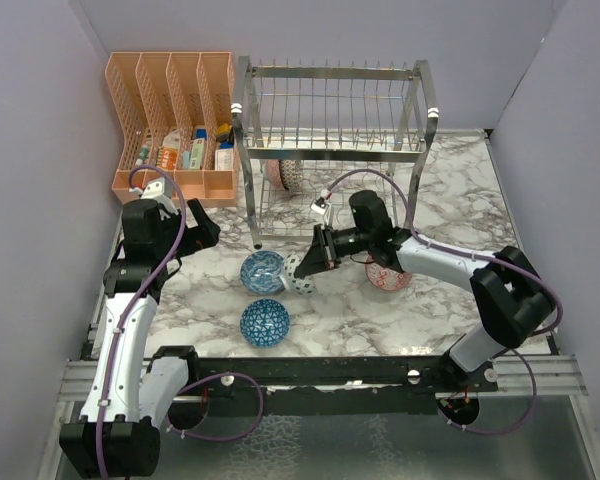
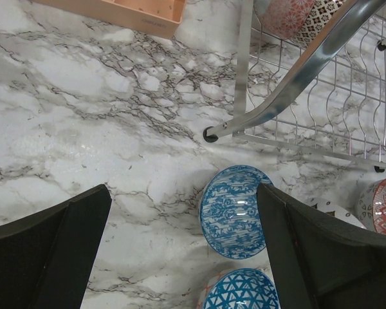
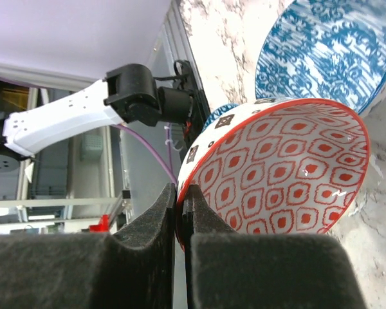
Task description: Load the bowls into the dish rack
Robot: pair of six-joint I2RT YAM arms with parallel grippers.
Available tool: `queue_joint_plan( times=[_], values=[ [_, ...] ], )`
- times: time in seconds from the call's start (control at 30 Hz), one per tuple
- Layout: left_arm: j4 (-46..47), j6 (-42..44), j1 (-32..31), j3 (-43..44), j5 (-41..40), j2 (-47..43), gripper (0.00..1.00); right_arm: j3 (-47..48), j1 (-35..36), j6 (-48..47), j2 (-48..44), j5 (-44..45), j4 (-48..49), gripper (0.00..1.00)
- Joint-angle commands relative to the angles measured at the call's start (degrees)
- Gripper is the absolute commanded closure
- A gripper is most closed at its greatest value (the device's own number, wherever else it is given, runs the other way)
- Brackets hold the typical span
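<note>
The right gripper (image 3: pixel 180 193) is pinching a red-and-white bowl (image 3: pixel 276 174) by its rim. Its two fingers are squeezed tight, with the thin edge of the bowl between them. This bowl has red spots inside and small dark squares on its white outside. It is tipped up on its side, low over the marble table (image 1: pixel 380 320), in front of the dish rack (image 1: pixel 330 72) and not in it. I cannot tell if it touches the table. Just beside it, on its left in the top view, a blue bowl (image 1: pixel 262 270) sits the right way up. A second blue bowl (image 1: pixel 265 322) sits on the table closer to the arms. A red bowl (image 1: pixel 388 276) sits on the table on the other side of the right gripper, partly under the arm. One bowl stands on edge on the bottom shelf of the dish rack, near its left end: it is pink on one side and brown patterned on the other. The left gripper (image 2: pixel 183 212) hangs over the table to the left of the rack. Its fingers (image 2: pixel 45 257) are spread wide and hold nothing. An orange organizer (image 1: pixel 170 110) stands at the back, just left of the rack.
</note>
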Motion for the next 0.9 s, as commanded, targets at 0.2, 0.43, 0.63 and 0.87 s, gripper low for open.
queue_joint_plan(
  times=[0.2,0.43,0.63,0.87],
  values=[
    [1.75,0.66,0.16,1.48,0.73,0.86,0.01,5.61,-4.87,12.24,4.24,-7.13,21.61,0.99],
    [1.43,0.70,0.17,1.91,0.62,0.65,0.01,8.45,-7.94,20.69,11.44,-6.40,35.91,0.99],
    [0.90,0.78,0.15,2.26,0.55,0.81,0.01,12.56,-9.72,25.04,16.92,-3.58,46.76,0.99],
    [0.27,1.29,0.16,2.62,0.30,0.86,0.01,16.71,-11.78,29.86,23.01,-0.20,58.20,0.99]
  ],
)
